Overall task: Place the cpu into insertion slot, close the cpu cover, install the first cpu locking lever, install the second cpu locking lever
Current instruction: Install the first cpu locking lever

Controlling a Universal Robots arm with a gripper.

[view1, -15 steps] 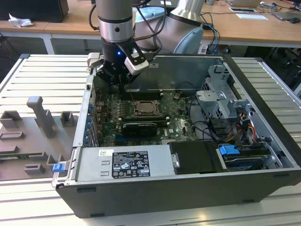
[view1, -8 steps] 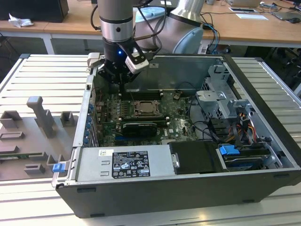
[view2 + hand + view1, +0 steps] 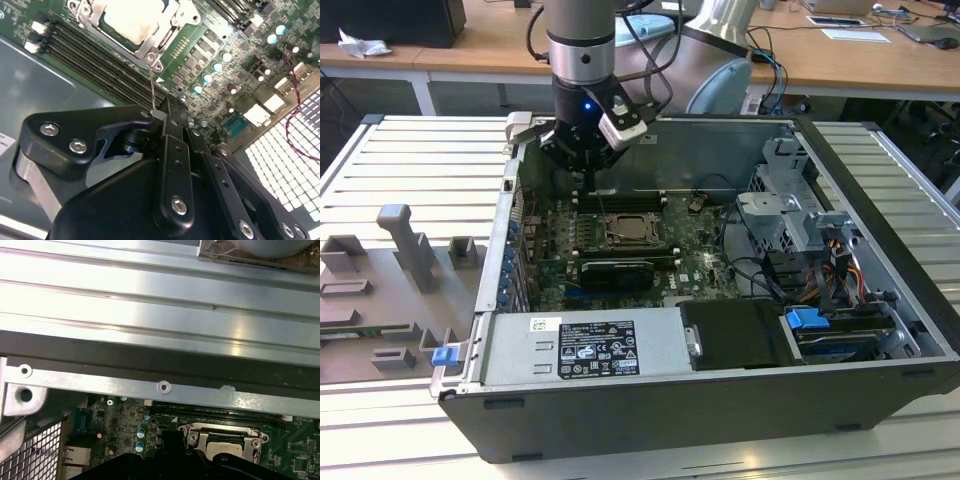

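The gripper (image 3: 162,120) is clenched on the free end of a thin wire cpu locking lever (image 3: 152,85), its black fingers (image 3: 172,150) pressed together around the wire's small flat tip. From there the lever runs straight to a looped end beside a corner of the insertion slot (image 3: 150,54). In the exterior view the gripper (image 3: 588,165) hangs inside an open computer case (image 3: 720,150), above the far edge of the motherboard (image 3: 695,255) and just behind the slot.

The cpu (image 3: 132,17) lies flat in the insertion slot, its pale metal top facing up; it also shows in the first wrist view (image 3: 226,447) and, small, in the exterior view (image 3: 625,232). The cpu cover (image 3: 162,41) lies down around it as a silvery frame, with the chip showing through its open window; the first wrist view shows the same frame (image 3: 197,437) with a screw at each near corner.

Between the gripper and the slot run long dark memory slots (image 3: 95,52). Further out on the green board stand rows of small round capacitors (image 3: 207,77), and a red and black twisted wire (image 3: 292,70) crosses near a perforated vent grille (image 3: 290,160).

The case lies on its side on a slatted metal counter (image 3: 410,160). A grey power supply (image 3: 585,345) fills its near edge, and drive bays with coloured cables (image 3: 820,260) sit at the exterior view's right. Grey fixture blocks (image 3: 410,245) stand on the counter at the exterior view's left.
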